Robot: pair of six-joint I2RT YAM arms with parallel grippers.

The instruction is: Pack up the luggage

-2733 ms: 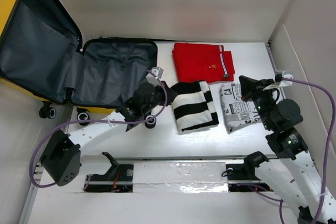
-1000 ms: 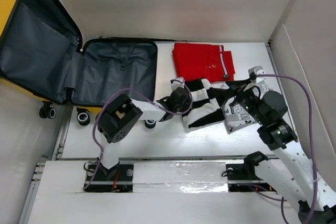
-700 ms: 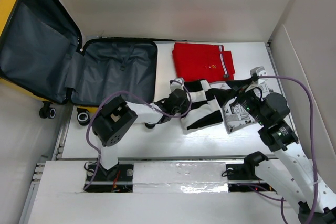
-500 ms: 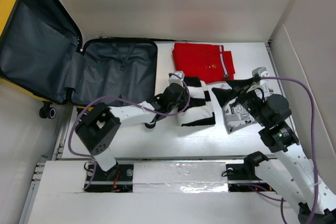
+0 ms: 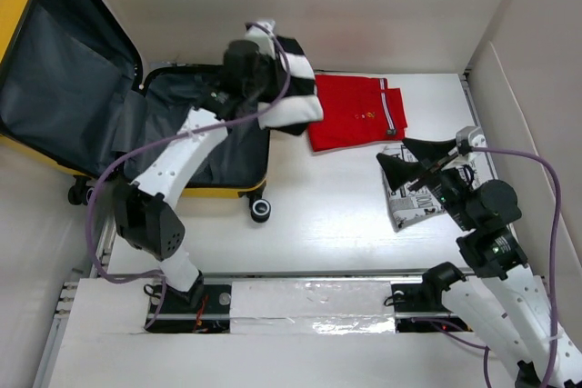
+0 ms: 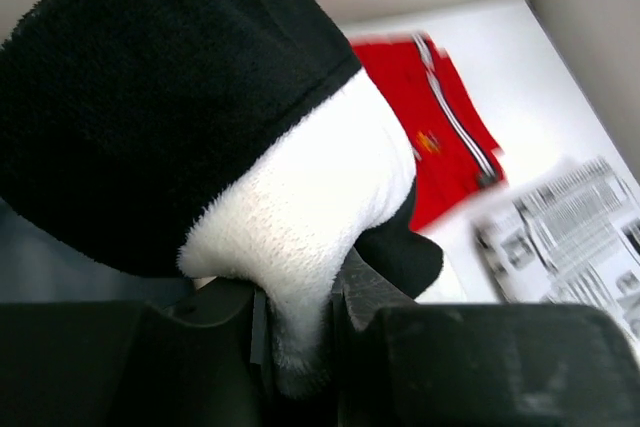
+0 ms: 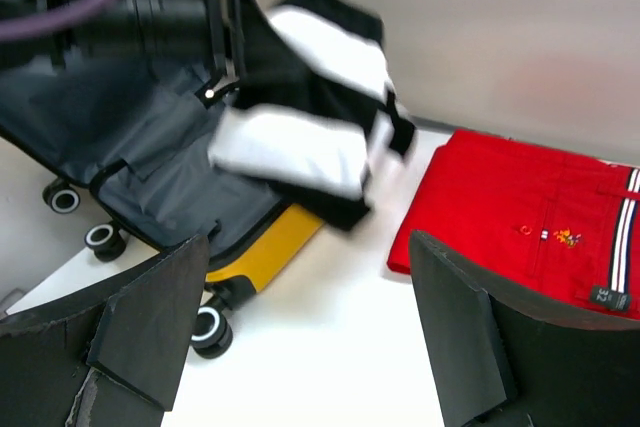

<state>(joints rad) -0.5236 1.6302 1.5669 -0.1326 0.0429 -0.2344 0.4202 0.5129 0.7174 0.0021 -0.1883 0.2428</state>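
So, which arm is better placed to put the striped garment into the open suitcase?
Left: the left gripper grips the striped garment over the suitcase edge; the right gripper stands open near the printed cloth.

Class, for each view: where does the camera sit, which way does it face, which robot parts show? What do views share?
Top external: high behind the robot, looking down on the luggage; left arm and right arm show.
Left wrist: raised, facing the striped garment clamped in the left gripper.
Right wrist: raised, facing the luggage past the open right gripper.
Shared: all show the red garment.
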